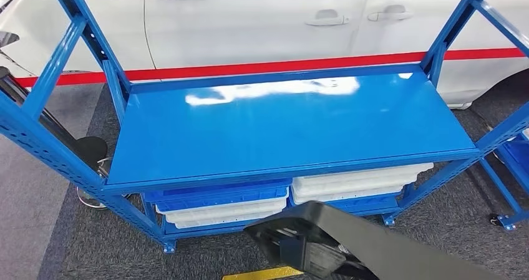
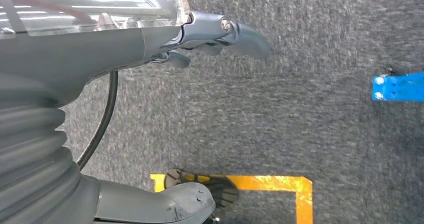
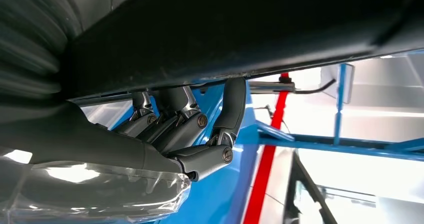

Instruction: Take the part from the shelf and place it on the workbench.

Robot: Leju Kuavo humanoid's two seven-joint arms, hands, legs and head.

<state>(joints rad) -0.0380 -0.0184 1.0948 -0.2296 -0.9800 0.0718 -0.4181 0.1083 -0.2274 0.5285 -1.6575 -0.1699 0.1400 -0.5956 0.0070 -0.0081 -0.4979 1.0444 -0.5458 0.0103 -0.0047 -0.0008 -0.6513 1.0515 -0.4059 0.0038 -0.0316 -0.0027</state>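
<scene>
The right hand's fingers (image 3: 175, 126) curl up against the underside of a long black part (image 1: 374, 246), so that hand (image 3: 165, 139) holds it; in your head view the part is a hollow, dark, matte channel with a rounded end, rising from the lower edge toward the shelf. The left hand (image 2: 165, 44) hangs over the grey carpet (image 2: 300, 134), its fingers (image 2: 240, 34) apart and holding nothing. You can see one part.

Just past the part's end lies one strip of yellow floor tape (image 1: 262, 274); in the left wrist view it forms a corner on the carpet. Beyond it stands the blue metal shelf (image 1: 293, 121), which serves as the table here; its broad top deck is bare and glossy, with a bright reflection near the back edge. Under the deck you can see stacks of shallow trays: on the left blue over several white ones (image 1: 218, 214), on the right several white ones (image 1: 362, 180) over blue. Two blue uprights rise at the deck's back corners, with slanted braces beside them. A second blue frame on casters (image 1: 508, 221) sits at the far right. Behind everything is one white car (image 1: 262, 24) with a red barrier belt stretched in front of it.
</scene>
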